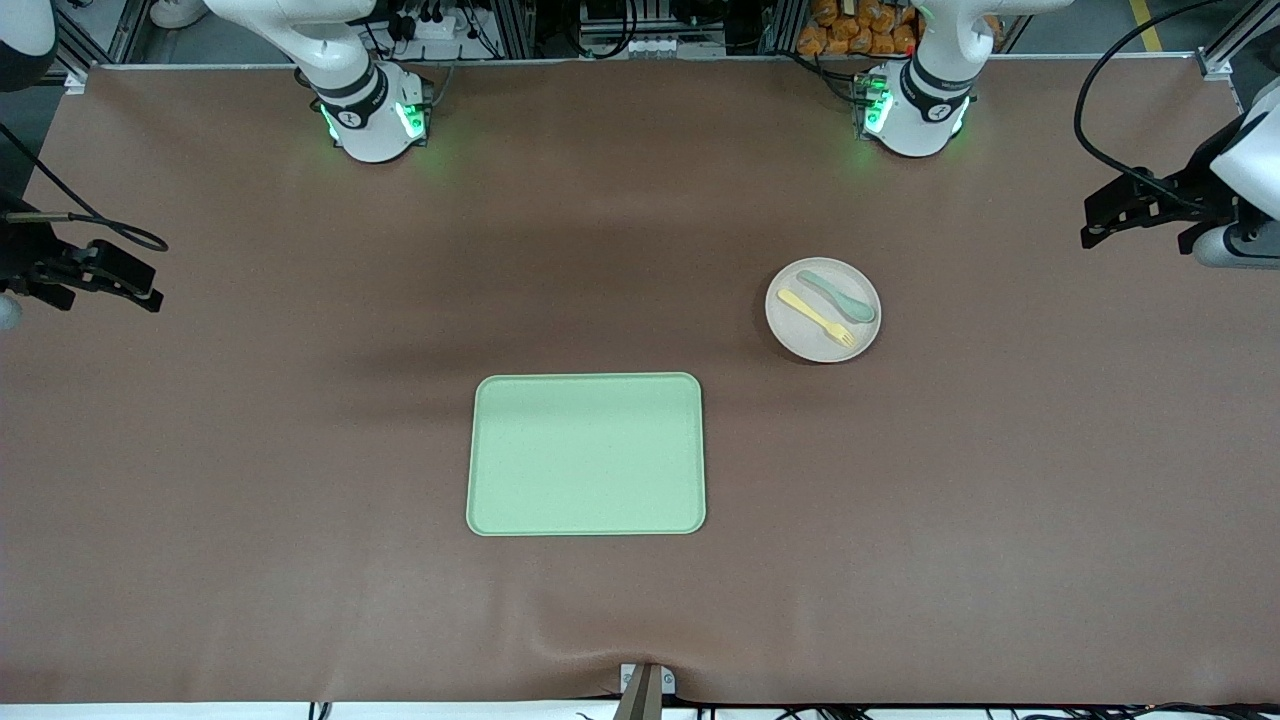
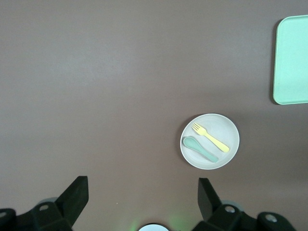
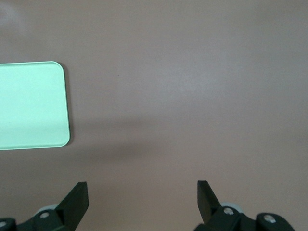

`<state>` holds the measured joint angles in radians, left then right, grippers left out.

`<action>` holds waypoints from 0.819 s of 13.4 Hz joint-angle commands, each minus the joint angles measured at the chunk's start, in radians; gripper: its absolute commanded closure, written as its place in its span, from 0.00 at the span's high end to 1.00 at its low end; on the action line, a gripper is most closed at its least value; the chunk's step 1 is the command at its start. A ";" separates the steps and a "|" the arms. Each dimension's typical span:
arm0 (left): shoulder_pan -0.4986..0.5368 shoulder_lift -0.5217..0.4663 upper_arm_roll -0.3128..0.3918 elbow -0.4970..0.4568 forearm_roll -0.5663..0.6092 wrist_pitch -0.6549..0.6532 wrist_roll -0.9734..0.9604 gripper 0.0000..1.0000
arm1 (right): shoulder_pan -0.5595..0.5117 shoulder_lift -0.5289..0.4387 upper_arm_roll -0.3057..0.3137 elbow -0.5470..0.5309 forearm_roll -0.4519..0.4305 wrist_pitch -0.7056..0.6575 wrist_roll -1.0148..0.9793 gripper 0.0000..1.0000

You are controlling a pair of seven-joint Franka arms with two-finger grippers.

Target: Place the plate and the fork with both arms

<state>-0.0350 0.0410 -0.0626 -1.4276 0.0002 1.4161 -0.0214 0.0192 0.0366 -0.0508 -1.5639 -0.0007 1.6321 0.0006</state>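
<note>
The cream plate [image 1: 823, 309] lies on the brown table toward the left arm's end. On it lie the pale yellow fork [image 1: 817, 318] and a teal-green spoon [image 1: 838, 297] side by side. The left wrist view shows the plate [image 2: 210, 141] with the fork [image 2: 210, 137] and the spoon [image 2: 200, 148] on it. My left gripper [image 1: 1105, 222] hangs open and empty high over the table's edge at the left arm's end; it shows open in its wrist view [image 2: 143, 192]. My right gripper [image 1: 125, 280] is open and empty over the right arm's end; it also shows open in its wrist view [image 3: 142, 193].
A rectangular light-green tray [image 1: 586, 454] lies empty near the table's middle, nearer the front camera than the plate. Its edge shows in the left wrist view [image 2: 291, 58] and the right wrist view [image 3: 32, 105]. Bare brown mat surrounds both.
</note>
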 commanded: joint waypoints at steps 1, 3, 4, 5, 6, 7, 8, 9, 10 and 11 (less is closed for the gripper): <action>0.006 -0.018 -0.006 -0.017 -0.002 0.012 -0.014 1.00 | 0.002 -0.003 0.002 -0.004 -0.013 -0.002 0.001 1.00; 0.006 -0.016 -0.006 -0.016 -0.002 0.012 -0.014 1.00 | 0.002 -0.001 0.002 -0.004 -0.013 -0.001 0.001 1.00; 0.007 -0.016 -0.005 -0.016 -0.002 0.012 -0.014 1.00 | 0.004 -0.001 0.002 -0.004 -0.013 -0.001 0.001 1.00; 0.006 -0.016 -0.006 -0.016 -0.002 0.012 -0.014 1.00 | 0.004 -0.001 0.002 -0.004 -0.013 -0.001 0.001 1.00; 0.007 -0.016 -0.005 -0.016 -0.002 0.009 -0.014 1.00 | 0.004 -0.001 0.002 -0.004 -0.013 -0.001 0.001 1.00; 0.006 -0.016 -0.005 -0.016 -0.002 0.004 -0.018 1.00 | 0.002 -0.001 0.000 -0.005 -0.013 -0.001 0.001 1.00; 0.007 -0.016 -0.005 -0.016 -0.002 0.004 -0.023 1.00 | 0.002 -0.001 0.002 -0.005 -0.013 -0.001 0.001 1.00; 0.007 -0.016 -0.005 -0.017 -0.005 0.004 -0.023 1.00 | 0.001 -0.001 0.002 -0.005 -0.013 -0.001 0.001 1.00; 0.004 -0.012 -0.005 -0.017 -0.014 0.006 -0.023 1.00 | 0.001 0.000 0.002 -0.007 -0.013 -0.001 0.001 1.00; -0.002 -0.004 -0.006 -0.016 -0.020 0.012 -0.025 1.00 | -0.001 0.000 0.002 -0.007 -0.013 -0.001 0.001 1.00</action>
<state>-0.0351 0.0410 -0.0630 -1.4316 -0.0040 1.4161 -0.0263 0.0198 0.0385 -0.0502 -1.5648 -0.0007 1.6321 0.0006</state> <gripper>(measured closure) 0.000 0.000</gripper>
